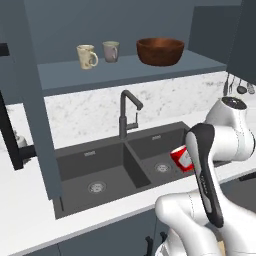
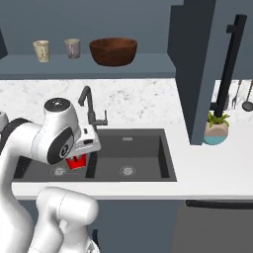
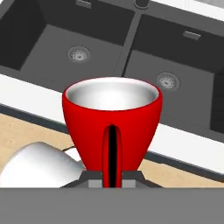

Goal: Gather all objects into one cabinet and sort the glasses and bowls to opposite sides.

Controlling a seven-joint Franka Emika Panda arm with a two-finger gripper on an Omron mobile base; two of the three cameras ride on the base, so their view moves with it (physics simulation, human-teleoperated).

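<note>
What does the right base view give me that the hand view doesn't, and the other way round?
Right base view alone: the open cabinet shelf with the cream mug and grey-beige mug toward one end and the brown bowl beside them, plus the faucet and a potted plant on the counter.

Hand view alone: the red mug's white inside, its handle facing the camera, and the claw shut at the handle's base.

Both: the red mug and the double sink with its two drains.
</note>
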